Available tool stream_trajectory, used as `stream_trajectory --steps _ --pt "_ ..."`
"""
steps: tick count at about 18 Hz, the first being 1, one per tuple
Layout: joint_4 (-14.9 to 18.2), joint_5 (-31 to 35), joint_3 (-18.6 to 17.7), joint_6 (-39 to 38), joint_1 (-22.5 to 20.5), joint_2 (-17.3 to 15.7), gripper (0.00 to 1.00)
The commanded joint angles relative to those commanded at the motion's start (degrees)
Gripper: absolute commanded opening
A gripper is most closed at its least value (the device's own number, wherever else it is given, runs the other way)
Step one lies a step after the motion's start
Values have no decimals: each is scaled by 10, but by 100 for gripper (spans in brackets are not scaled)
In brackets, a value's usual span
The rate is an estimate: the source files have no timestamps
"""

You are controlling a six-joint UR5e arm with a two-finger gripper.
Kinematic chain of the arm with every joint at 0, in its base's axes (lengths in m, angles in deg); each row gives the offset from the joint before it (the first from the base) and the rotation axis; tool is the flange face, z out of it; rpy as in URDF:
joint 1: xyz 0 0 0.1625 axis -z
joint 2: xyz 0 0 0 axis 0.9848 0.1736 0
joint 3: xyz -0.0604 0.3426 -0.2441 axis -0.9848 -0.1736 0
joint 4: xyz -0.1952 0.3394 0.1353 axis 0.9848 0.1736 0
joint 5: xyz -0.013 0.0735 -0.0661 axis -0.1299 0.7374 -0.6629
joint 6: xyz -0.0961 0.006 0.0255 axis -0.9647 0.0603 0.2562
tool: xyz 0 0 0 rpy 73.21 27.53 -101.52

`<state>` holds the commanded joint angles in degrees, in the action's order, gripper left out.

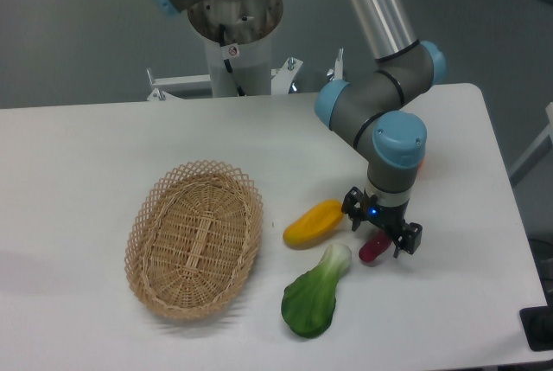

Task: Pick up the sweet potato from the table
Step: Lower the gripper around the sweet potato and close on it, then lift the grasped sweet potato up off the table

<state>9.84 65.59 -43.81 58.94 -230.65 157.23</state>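
Observation:
The sweet potato is a small magenta-purple piece lying on the white table, right of the yellow vegetable. Only its lower end shows below the gripper. My gripper hangs straight down over it, with one finger on the left near the yellow vegetable and one on the right. The fingers stand apart on either side of the sweet potato. I cannot tell whether they touch it.
A plump yellow-orange vegetable lies just left of the gripper. A green leafy vegetable lies in front of it. An oval wicker basket stands at the left. An orange fruit is mostly hidden behind the wrist.

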Motion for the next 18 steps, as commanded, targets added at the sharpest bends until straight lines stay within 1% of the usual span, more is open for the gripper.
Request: stream_trajectory --steps 1,3,4,5,8,11,13,14,16,17,18 --pt "0 0 1 2 0 0 44" --pt "0 0 2 3 0 -1 31" --pt "0 0 3 4 0 -1 28" --pt "0 -1 6 4 0 -1 27" --pt "0 -2 12 4 0 -3 20" --pt "2 -3 23 9 -2 -8 18" --pt "3 -2 32 16 -3 -18 18" --pt "13 -3 48 18 -4 -26 18" --pt "24 -4 68 35 -7 -40 18" --pt "32 -5 84 41 -8 -47 18" --pt "55 -5 103 41 -8 -56 18"
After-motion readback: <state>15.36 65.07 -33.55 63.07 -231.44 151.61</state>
